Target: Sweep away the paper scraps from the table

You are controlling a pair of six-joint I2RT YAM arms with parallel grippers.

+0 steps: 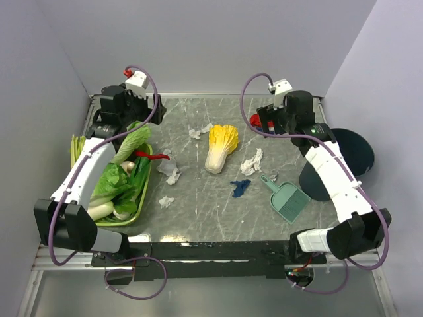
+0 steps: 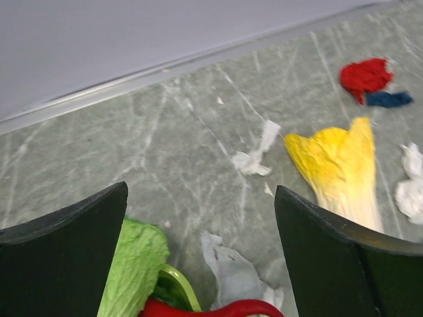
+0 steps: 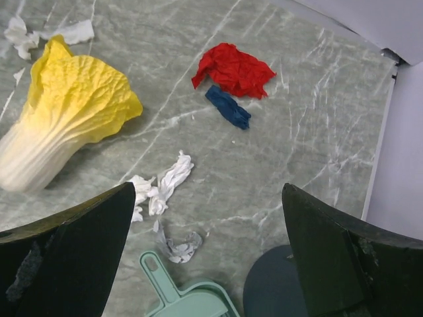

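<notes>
Several paper scraps lie on the marble table (image 1: 198, 221): white wads (image 1: 251, 162) (image 1: 173, 175) (image 1: 166, 201) (image 1: 195, 132), two dark blue ones (image 1: 240, 187) and a red one (image 1: 254, 120). My left gripper (image 1: 134, 113) hangs open at the far left above the tray's end; in its wrist view the gripper (image 2: 201, 188) frames a white scrap (image 2: 231, 271), with another (image 2: 254, 158) beyond. My right gripper (image 1: 269, 120) hangs open at the far right; its wrist view shows the gripper (image 3: 208, 186) over bare marble, with red (image 3: 232, 69), blue (image 3: 228, 107) and white (image 3: 162, 185) scraps around. Neither holds anything.
A yellow napa cabbage (image 1: 220, 146) lies mid-table. A green tray (image 1: 135, 214) of vegetables sits at the left, a red chili (image 1: 151, 156) over its rim. A teal dustpan (image 1: 287, 198) lies front right. A dark round disc sits by the right edge.
</notes>
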